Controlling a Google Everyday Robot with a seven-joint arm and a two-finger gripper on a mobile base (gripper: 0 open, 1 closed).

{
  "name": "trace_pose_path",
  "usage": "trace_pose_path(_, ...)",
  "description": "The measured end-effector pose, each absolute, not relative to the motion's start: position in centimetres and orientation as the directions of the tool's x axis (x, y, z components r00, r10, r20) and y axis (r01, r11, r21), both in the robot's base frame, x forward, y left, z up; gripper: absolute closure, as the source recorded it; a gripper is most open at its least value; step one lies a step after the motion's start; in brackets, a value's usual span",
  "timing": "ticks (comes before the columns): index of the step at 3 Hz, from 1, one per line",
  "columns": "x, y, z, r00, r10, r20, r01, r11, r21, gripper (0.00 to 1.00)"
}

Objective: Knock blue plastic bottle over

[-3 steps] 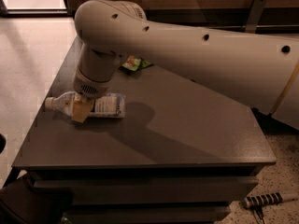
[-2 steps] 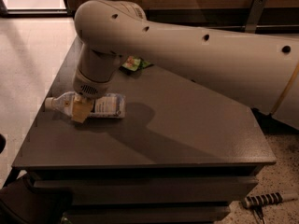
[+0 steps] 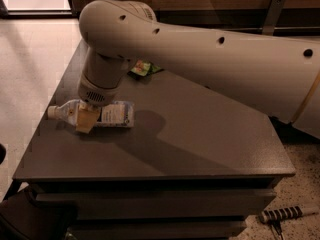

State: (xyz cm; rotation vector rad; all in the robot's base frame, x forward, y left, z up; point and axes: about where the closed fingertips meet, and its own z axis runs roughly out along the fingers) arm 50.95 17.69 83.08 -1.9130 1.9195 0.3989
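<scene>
The blue plastic bottle (image 3: 112, 114) lies on its side on the grey table (image 3: 200, 139), near the left edge. Its grey-white cap (image 3: 52, 112) points left and its white label faces up. My gripper (image 3: 86, 120) hangs from the big white arm (image 3: 200, 59) straight over the bottle's neck end. Its tan fingertips (image 3: 85, 122) overlap the bottle's left half and hide part of it.
A small green packet (image 3: 143, 67) lies at the back of the table, partly behind the arm. The table's left edge is close to the bottle's cap. A striped handle tool (image 3: 282, 215) lies on the floor at the bottom right.
</scene>
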Motion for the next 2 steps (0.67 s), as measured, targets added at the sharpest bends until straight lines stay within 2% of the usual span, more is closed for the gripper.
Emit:
trace_pose_path(1,50.86,17.73,83.12,0.019,-0.883,-0.469,-0.997,0.021,-0.079,0.07)
trace_pose_path(2,50.79,17.77,83.15,0.02,-0.883,-0.469,-0.997,0.019,-0.08,0.0)
